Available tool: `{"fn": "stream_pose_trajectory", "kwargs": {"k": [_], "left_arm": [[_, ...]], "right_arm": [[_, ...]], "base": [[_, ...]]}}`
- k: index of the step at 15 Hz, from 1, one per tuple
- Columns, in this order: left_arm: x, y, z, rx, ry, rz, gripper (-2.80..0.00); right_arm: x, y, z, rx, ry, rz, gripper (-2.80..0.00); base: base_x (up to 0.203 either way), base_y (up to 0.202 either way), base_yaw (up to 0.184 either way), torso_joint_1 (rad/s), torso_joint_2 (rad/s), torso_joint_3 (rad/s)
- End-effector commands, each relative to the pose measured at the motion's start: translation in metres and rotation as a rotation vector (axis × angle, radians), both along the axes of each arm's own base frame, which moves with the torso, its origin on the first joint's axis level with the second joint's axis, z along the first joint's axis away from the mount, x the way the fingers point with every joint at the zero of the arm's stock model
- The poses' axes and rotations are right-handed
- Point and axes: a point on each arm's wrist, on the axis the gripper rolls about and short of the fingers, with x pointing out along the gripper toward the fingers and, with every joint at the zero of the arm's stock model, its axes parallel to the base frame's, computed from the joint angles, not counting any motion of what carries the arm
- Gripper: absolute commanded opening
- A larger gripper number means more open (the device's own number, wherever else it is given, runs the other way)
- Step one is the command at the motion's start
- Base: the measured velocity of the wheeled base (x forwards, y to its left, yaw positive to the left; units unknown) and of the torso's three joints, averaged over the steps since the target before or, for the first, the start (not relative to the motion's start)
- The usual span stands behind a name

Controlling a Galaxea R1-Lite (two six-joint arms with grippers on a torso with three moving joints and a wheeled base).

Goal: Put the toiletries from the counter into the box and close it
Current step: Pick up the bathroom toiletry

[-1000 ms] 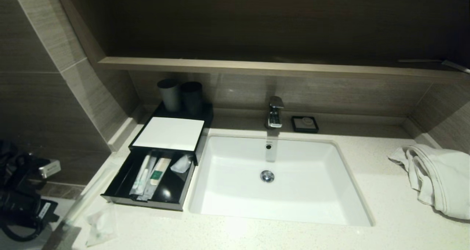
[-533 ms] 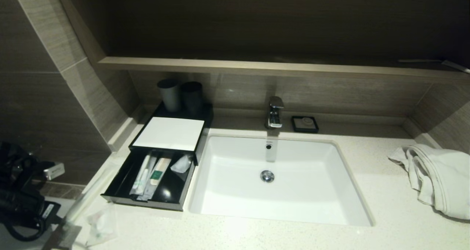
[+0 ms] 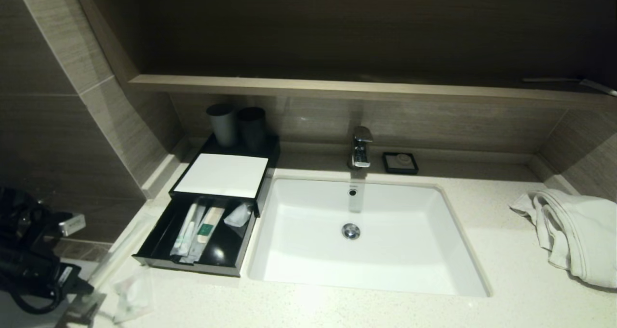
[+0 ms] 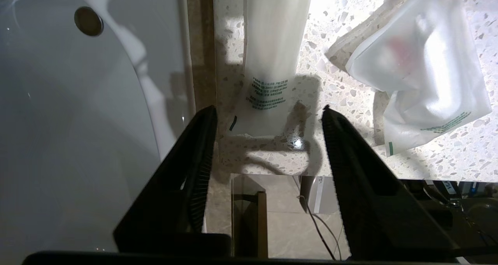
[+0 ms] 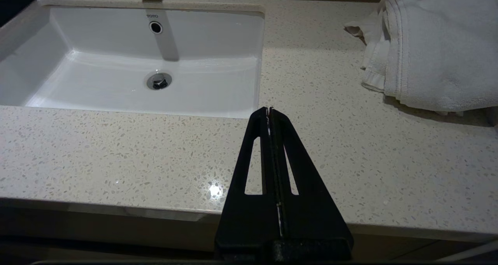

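Note:
The black box [image 3: 159,258] stands left of the sink with its drawer pulled open; several white packets [image 3: 197,229] lie in it. A long white packet [image 4: 276,43] and a crumpled white pouch [image 4: 420,78] lie on the counter in front of the box; the pouch also shows in the head view [image 3: 131,295]. My left gripper [image 4: 268,113] is open and empty, over the counter's front left edge at the long packet's near end, its fingers on either side and apart from it. It shows low at the left in the head view [image 3: 79,305]. My right gripper [image 5: 269,109] is shut and empty above the counter's front edge.
The white sink [image 3: 289,270] fills the middle of the counter, with a tap [image 3: 360,147] and a soap dish [image 3: 400,163] behind it. Two dark cups [image 3: 236,123] stand behind the box. A folded white towel [image 3: 573,236] lies at the right.
My left arm has shifted a little down and to the right, toward the counter's front left corner. The packets, the box and the right arm have not moved.

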Motion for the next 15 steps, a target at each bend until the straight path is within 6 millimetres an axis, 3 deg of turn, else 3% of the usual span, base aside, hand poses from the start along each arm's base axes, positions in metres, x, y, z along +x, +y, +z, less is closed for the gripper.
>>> {"fn": "stream_pose_trajectory", "kwargs": {"k": [1,15], "left_arm": [[0.001,0.001,-0.004,-0.007,0.013,-0.002,0.0],[0.01,0.005,-0.02,-0.014,0.041,-0.019,0.0]], "right_arm": [[0.0,0.0,0.0,0.0,0.0,0.0,-2.8],[0.0,0.0,0.0,0.0,0.0,0.0,-2.8]], "base": [[0.0,0.0,0.0,0.0,0.0,0.0],[0.0,0.0,0.0,0.0,0.0,0.0]]}}
